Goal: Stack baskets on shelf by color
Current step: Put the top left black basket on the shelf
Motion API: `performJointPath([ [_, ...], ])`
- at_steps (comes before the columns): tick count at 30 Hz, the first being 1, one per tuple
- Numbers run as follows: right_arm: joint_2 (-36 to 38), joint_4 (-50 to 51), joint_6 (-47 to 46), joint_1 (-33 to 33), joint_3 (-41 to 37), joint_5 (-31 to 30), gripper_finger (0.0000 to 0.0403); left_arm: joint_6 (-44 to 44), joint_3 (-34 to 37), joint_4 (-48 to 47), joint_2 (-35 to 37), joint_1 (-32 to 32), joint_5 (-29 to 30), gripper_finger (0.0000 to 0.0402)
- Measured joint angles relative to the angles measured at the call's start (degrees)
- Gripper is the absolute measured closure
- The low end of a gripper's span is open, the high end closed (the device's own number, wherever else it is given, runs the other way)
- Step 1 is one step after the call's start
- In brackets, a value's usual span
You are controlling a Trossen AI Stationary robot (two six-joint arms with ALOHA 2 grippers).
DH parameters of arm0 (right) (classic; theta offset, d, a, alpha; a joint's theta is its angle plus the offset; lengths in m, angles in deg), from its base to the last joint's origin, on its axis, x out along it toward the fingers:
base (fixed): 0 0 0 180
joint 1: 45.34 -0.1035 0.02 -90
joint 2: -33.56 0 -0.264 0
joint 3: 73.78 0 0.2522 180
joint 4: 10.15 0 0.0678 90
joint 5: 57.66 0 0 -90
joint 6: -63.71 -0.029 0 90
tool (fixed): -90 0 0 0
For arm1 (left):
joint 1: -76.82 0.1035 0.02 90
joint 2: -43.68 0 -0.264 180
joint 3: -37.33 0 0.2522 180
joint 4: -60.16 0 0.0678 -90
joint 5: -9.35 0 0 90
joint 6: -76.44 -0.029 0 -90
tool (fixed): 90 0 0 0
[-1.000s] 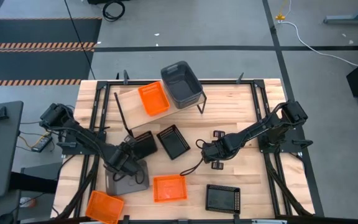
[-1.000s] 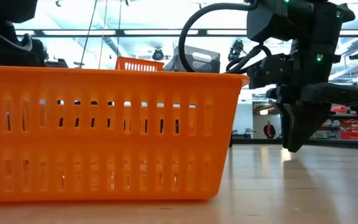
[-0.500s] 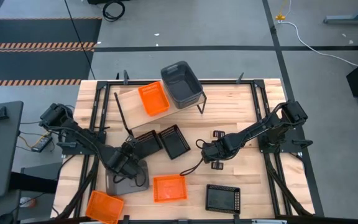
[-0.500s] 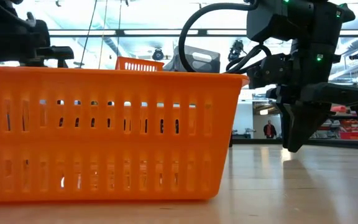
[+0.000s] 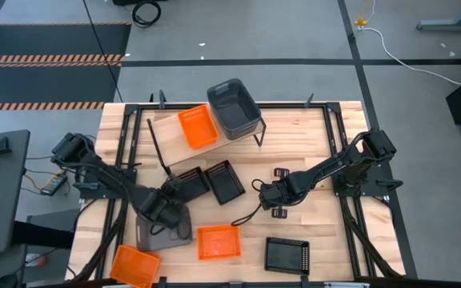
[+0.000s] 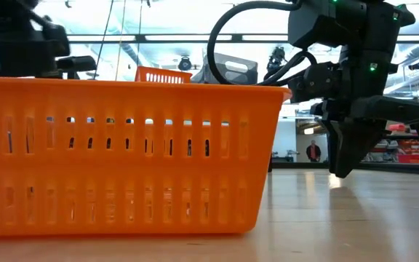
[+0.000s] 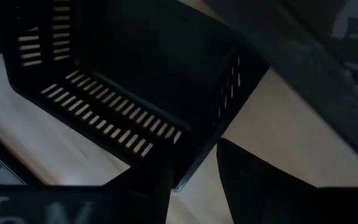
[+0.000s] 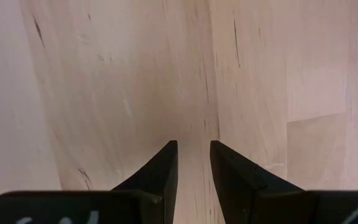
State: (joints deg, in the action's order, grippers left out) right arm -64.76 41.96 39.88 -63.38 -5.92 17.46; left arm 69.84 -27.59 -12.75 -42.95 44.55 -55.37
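My left gripper is part open at a black basket left of the table's middle; the left wrist view shows that basket's slotted walls. A second black basket lies on the table just to its right. My right gripper hangs over bare wood right of centre, its fingers slightly apart with nothing between them. On the shelf at the far side stand an orange basket and a dark-grey bin. My left gripper has its parted fingers at the black basket's wall close to a corner, and that edge sits between the two fingers. The fingers slant down from the table's left and near side. The basket is not held; whether it is clear of the table cannot be told.
A grey bin lies under the left arm. An orange basket stands near the front middle and fills the low view. Another orange basket sits at the front left and a black basket at the front right.
My left gripper has tipped and shifted slightly toward the table's far right pushing the black basket. The basket has turned and now shows its slotted wall from above. My right gripper has kept still.
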Motion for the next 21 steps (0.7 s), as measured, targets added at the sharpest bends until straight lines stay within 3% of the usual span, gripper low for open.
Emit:
performJointPath([
  [6,0.0,0.16,0.0,0.0,0.0,0.0,0.0302,3.19,0.02,2.25,0.0,1.23,-1.82,0.0281],
  [12,0.0,0.24,0.0,0.0,0.0,0.0,0.0302,3.35,0.04,3.4,-1.48,0.77,-5.61,0.0335],
  [17,0.0,0.26,0.0,0.0,0.0,0.0,0.0302,3.31,-0.07,3.34,-3.44,0.79,-5.48,0.0385],
  [21,0.0,0.28,0.0,0.0,0.0,0.02,0.0302,3.36,-0.07,3.2,-3.58,0.77,-4.3,0.0388],
])
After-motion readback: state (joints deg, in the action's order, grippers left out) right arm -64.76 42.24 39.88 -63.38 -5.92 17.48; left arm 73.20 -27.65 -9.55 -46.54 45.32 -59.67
